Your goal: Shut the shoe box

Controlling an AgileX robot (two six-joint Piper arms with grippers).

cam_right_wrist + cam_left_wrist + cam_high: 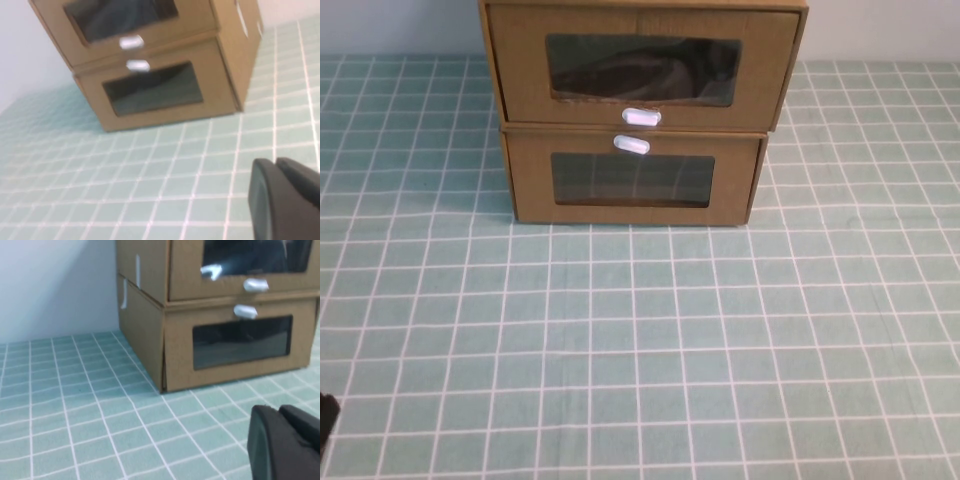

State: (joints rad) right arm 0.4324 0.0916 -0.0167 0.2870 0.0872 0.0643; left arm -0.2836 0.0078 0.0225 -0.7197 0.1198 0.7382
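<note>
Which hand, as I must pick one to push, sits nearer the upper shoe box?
Left, probably, narrowly: the left hand sits back from the shoe box, off its left front corner; the right hand slightly farther, off its right.

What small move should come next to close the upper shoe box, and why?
Probably advance the right gripper toward the shoe box front, near its white tab: the drawer seems slightly out, and this gripper and the left gripper sit low, short of it.

Stacked shoe box [240, 270], left gripper [285, 442] apart
</note>
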